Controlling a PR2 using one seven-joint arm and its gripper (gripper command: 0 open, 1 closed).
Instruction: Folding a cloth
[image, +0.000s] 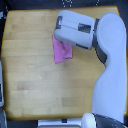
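Just cloth (62, 52) on wooden tabletop (35, 70)

**Looks like a robotics lab bench, not anyone's house**

Pretty sure this is a lab or test setup. You're looking straight down on a plain wooden tabletop (30, 75) with dark floor around its edges, and a big white-and-grey robot arm (107, 75) reaches over it. Only a small pink cloth (61, 52) lies there. Some grey equipment (2, 90) sits at the exterior view's left edge, too blurry to identify.
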